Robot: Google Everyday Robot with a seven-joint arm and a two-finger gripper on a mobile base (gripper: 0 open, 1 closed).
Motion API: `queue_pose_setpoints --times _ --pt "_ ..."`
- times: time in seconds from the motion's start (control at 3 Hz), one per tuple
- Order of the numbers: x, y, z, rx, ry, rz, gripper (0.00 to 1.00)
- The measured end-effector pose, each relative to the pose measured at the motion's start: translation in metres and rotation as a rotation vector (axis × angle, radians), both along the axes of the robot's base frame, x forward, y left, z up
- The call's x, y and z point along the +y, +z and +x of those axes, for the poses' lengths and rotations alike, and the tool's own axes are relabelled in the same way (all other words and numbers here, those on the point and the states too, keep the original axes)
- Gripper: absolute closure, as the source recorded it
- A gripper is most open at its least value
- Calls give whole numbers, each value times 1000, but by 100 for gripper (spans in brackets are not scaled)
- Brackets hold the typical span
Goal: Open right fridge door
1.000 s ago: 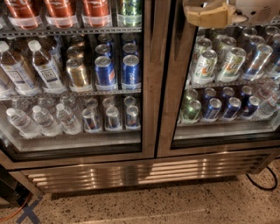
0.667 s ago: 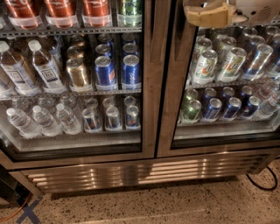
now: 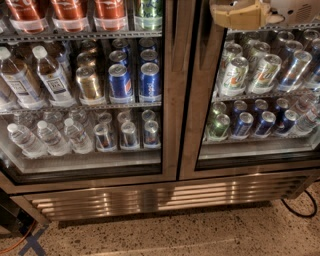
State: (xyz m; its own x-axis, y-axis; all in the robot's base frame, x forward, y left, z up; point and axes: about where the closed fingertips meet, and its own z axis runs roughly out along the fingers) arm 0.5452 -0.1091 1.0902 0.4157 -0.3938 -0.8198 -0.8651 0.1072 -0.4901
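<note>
The right fridge door [image 3: 191, 125] is a glass pane in a brushed steel frame and fills the right half of the camera view. It sits flush with the left door and looks closed. Behind its glass are shelves of green, silver and blue cans [image 3: 250, 75]. My gripper [image 3: 235, 13], beige with a white wrist behind it, is at the top edge of the view. It hangs in front of the upper left part of the right door's glass, its fingertips overlapping the door's inner steel frame. A recessed handle shows in that frame.
The matching left door [image 3: 169, 90] shows water bottles [image 3: 50, 137], gold and blue cans. A steel vent grille [image 3: 150, 197] runs along the base. A black cable [image 3: 300, 210] lies on the speckled floor at right; an orange cable and blue tape [image 3: 30, 242] lie at bottom left.
</note>
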Motion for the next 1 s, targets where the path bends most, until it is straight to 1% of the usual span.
queue_pose_setpoints --times 0.67,1.0 --pt "-1 0 1 0 0 0 100" --pt "0 1 1 3 -11 -2 100"
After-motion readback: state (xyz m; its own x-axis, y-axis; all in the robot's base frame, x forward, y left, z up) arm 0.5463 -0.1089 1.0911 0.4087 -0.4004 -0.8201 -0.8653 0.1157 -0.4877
